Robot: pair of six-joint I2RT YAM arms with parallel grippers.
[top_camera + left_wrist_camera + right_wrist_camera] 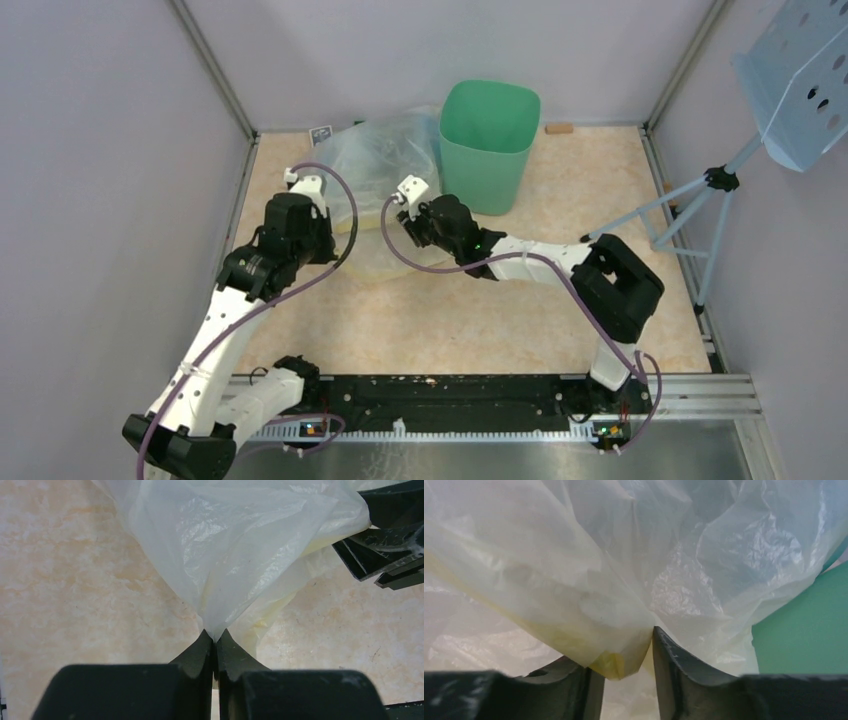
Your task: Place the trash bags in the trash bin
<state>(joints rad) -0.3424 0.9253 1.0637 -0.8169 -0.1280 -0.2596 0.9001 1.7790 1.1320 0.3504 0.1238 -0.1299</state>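
The left claw (215,639) is pinched together on a corner of pale film, seemingly the clear, yellow-tinted trash bag (385,150), which fans out ahead of it over the desk (75,580). The right claw (624,652) stands apart around a fold of the yellow-tinted bag (574,640). Closing there could lift the same bag, or the thin film could slip free. The mint-green trash bin (487,140), just right of that claw, looks empty.

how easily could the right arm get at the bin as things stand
Probably easily: the bin stands just beyond the right gripper, with only the clear bag bunched beside it. But its jaws straddle a fold of that bag, which the left gripper pinches too.
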